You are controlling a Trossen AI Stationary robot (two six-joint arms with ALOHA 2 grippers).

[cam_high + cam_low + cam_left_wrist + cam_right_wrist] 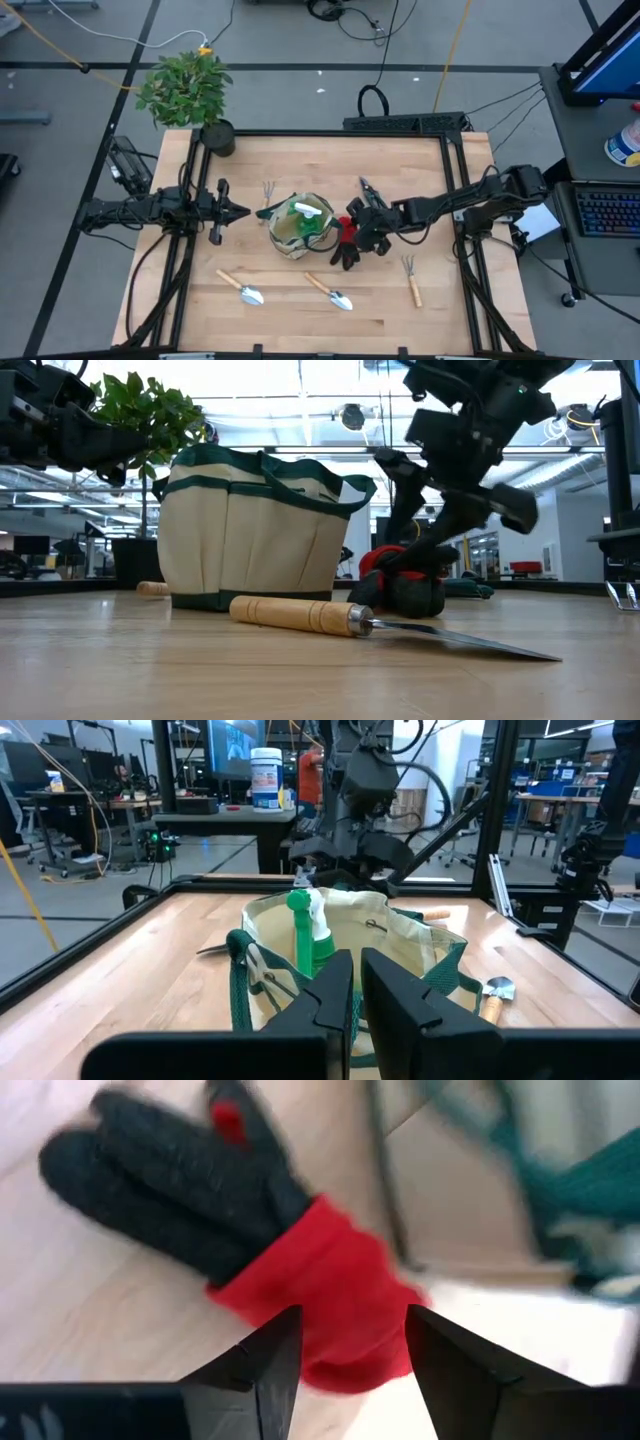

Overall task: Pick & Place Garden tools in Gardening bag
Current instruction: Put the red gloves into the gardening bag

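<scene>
The beige gardening bag (300, 226) with green trim stands at the table's middle, with the green spray bottle (305, 212) upright inside it. The red-and-black gloves (345, 248) lie on the table just right of the bag. My right gripper (354, 232) is open, pointing down, with its fingers on either side of the gloves' red cuff (340, 1300). My left gripper (240, 211) is shut and empty, level, left of the bag. Two trowels (241, 288) (330, 292) and a fork rake (412, 280) lie near the front. Another fork rake (269, 190) lies at the back left of the bag. My right gripper comes at the gloves from above, slanting down, its fingers (270, 1360) straddling the red cuff end (345, 1315). The gloves lie flat on the table. I cannot tell whether the fingers touch the cuff.
A leafy potted plant (190, 90) in a black pot (217, 137) stands at the table's far left corner. One of the bag's green loop handles (320, 485) flops out toward the gloves. Bare wood shows along the front edge between the tools.
</scene>
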